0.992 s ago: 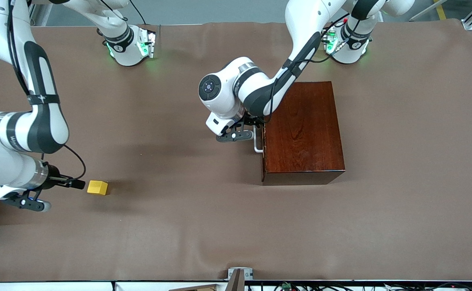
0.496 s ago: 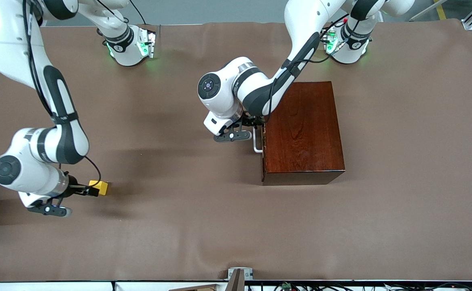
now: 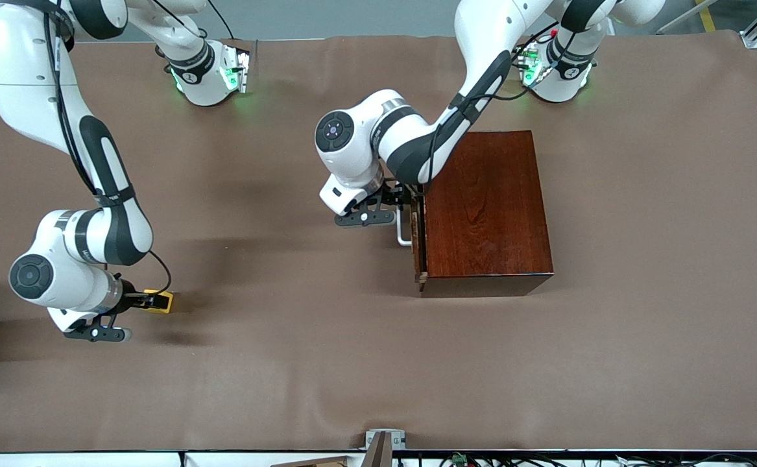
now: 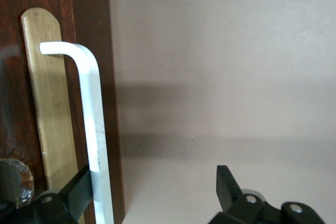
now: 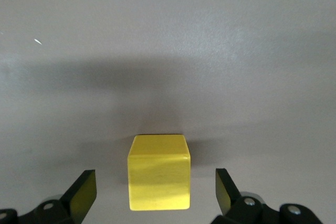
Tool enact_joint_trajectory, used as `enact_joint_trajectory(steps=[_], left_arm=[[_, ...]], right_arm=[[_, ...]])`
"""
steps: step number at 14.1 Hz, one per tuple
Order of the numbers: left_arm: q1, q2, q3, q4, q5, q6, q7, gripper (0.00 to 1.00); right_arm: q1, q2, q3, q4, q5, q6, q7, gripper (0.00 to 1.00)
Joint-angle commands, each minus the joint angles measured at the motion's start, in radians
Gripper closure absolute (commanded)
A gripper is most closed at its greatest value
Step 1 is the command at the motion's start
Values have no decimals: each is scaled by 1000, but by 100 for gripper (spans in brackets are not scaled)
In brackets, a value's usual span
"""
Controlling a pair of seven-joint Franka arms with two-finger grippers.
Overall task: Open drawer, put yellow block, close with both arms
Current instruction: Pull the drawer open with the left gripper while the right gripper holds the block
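drawer (image 3: pixel 419 243) now drawn slightly out of box (image 3: pixel 487 211), formerly flush. left end effector (image 3: pixel 396 206) hooked over white handle (image 4: pixel 89 129), fingers spread wide. right end effector (image 5: pixel 155 195) advanced, low, wide, still above yellow block (image 5: pixel 158 172) resting on bench (image 3: pixel 352 363) toward right arm's end.

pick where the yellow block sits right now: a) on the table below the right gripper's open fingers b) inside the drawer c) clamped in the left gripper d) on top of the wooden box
a: the yellow block rests on the table with the right gripper open above it; the left gripper is at the drawer's handle instead.
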Motion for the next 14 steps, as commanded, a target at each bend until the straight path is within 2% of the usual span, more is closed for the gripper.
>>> enact_joint_trajectory(steps=[1,5,12,13,14], left_arm=[[-20,23,-1,18,2,92,-21,0],[-27,32,-3,18,-4,152,-27,0],[-27,29,-3,20,-90,254,-27,0],[-27,29,-4,20,-91,265,-27,0],[-27,29,-4,21,-93,276,-27,0]], right_arm=[[-9,26,8,-10,9,37,-19,0],[-11,49,8,-10,9,74,-17,0],[-13,54,8,-10,10,66,-17,0],[-14,54,8,-10,9,66,-17,1],[-14,54,8,-12,10,65,-19,7]])
